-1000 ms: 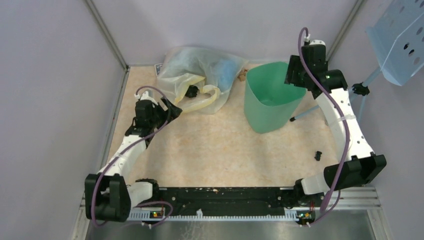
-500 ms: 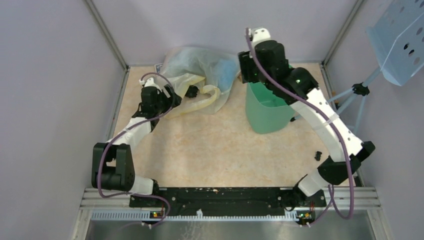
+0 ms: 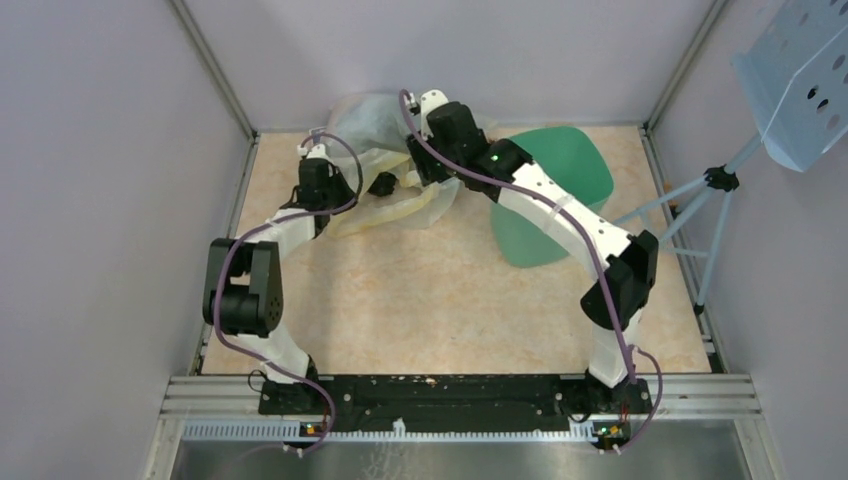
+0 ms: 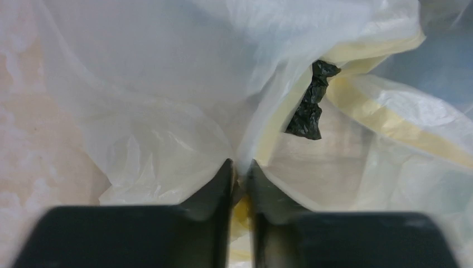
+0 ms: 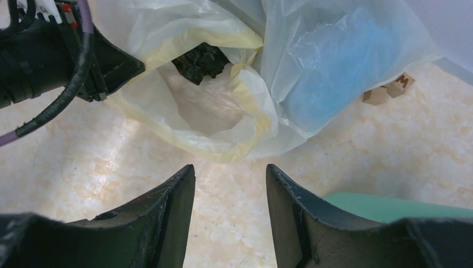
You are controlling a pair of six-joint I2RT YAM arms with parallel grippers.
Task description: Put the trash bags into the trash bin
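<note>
Pinching the rim of the clear bag [image 4: 139,111] shut in our left gripper [image 4: 240,167] at far left, we hold our right gripper [image 5: 230,178] open above that bag's mouth, where the black bag [image 5: 199,60] lies crumpled, the bin [image 3: 565,165] just to its right.

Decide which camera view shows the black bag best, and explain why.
The right wrist view: the black bag lies crumpled at the clear bag's open mouth, in plain sight. The left wrist view shows only a narrow strip behind plastic; the top view, a tiny dark lump.
</note>
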